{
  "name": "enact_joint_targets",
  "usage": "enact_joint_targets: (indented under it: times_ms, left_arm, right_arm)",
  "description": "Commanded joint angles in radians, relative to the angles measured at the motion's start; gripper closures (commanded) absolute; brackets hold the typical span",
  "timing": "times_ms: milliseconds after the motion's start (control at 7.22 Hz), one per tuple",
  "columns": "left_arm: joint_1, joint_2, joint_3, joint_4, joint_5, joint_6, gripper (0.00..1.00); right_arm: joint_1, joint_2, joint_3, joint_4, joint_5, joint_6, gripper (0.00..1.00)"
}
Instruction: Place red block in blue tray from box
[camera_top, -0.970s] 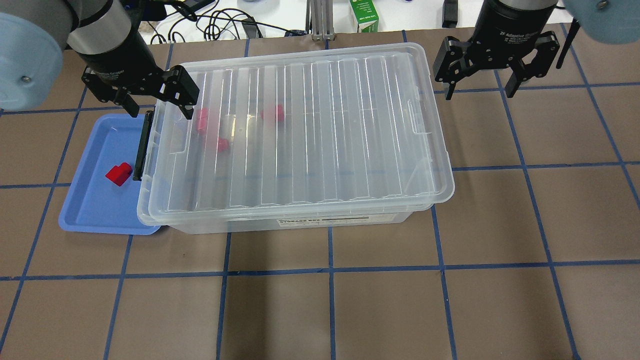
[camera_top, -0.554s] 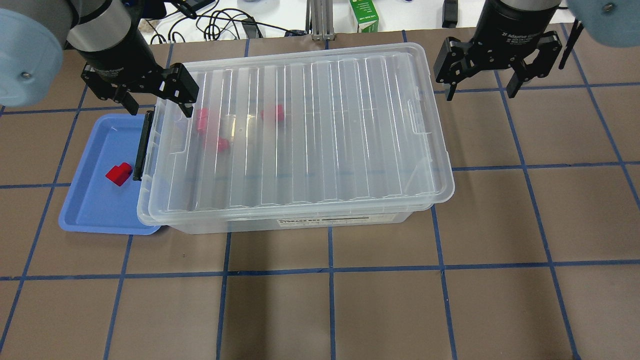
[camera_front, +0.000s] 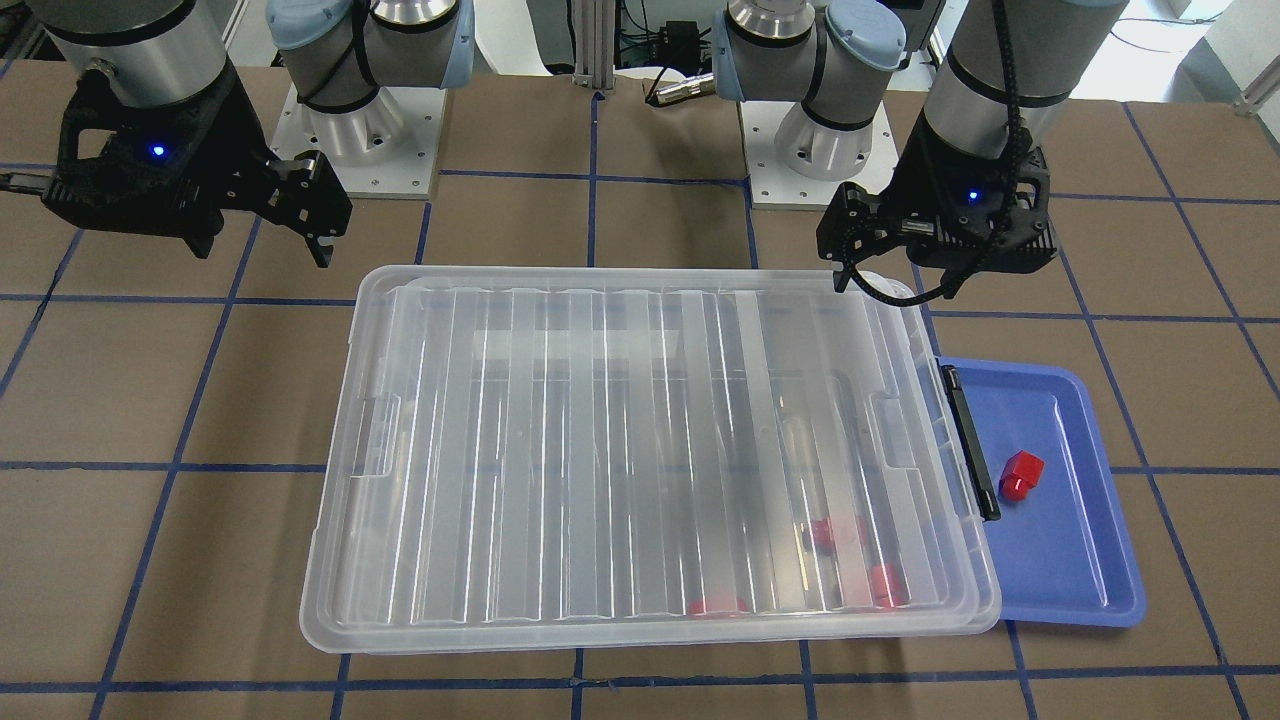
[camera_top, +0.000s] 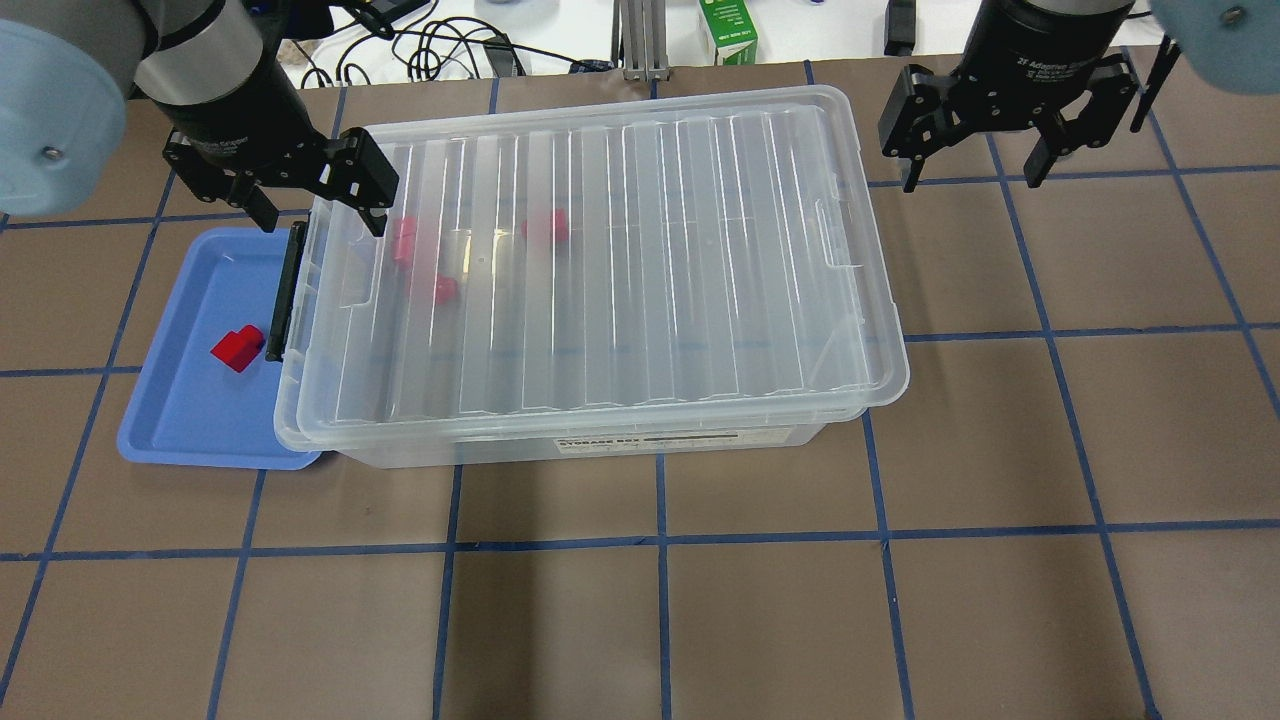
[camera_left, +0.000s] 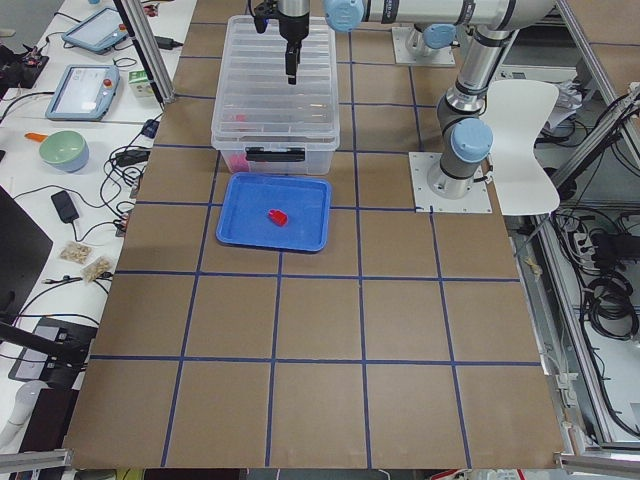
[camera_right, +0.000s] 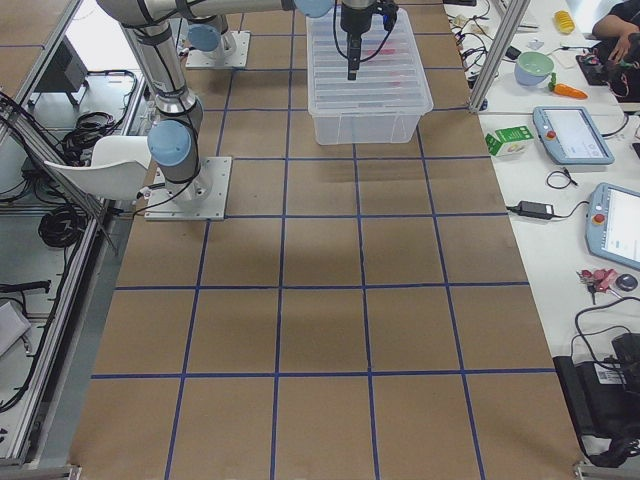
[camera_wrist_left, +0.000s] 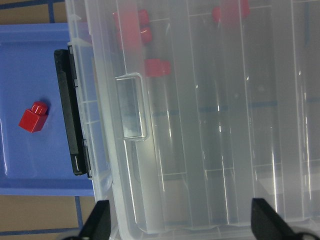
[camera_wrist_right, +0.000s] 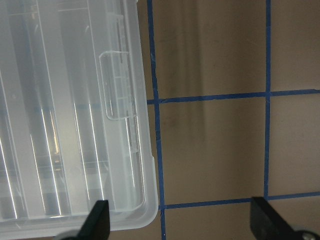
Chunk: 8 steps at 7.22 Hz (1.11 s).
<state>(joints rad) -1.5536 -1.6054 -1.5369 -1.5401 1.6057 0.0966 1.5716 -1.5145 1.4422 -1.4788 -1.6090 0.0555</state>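
Red block (camera_top: 237, 349) in blue tray (camera_top: 170, 420); left gripper (camera_top: 322, 215), right gripper (camera_top: 972, 175) both spread, empty. I fear left one snagging box (camera_top: 620, 300) lid, shoving tray.

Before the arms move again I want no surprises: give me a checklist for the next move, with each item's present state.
1. The left gripper is open and empty: ok.
2. The right gripper is open, empty and beside the box, not over it: ok.
3. The lid is off the box: not ok, it sits on.
4. The black latch is released: cannot tell.
5. A red block lies in the blue tray: ok.
6. More blocks are in the box: ok, three show through the lid near the latch end.
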Motion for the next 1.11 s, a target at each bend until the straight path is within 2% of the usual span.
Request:
enact_joint_targets:
  times_ms: [0,970]
  left_arm:
    - [0.0,0.004,-0.005,0.0,0.002,0.0,0.0]
    - [0.0,-0.01,0.004,0.0,0.0,-0.012,0.0]
  right_arm:
    - [-0.002,-0.004,0.038,0.005,0.008,0.012,0.0]
    - [-0.012,-0.029,0.035,-0.008,0.008,0.012,0.0]
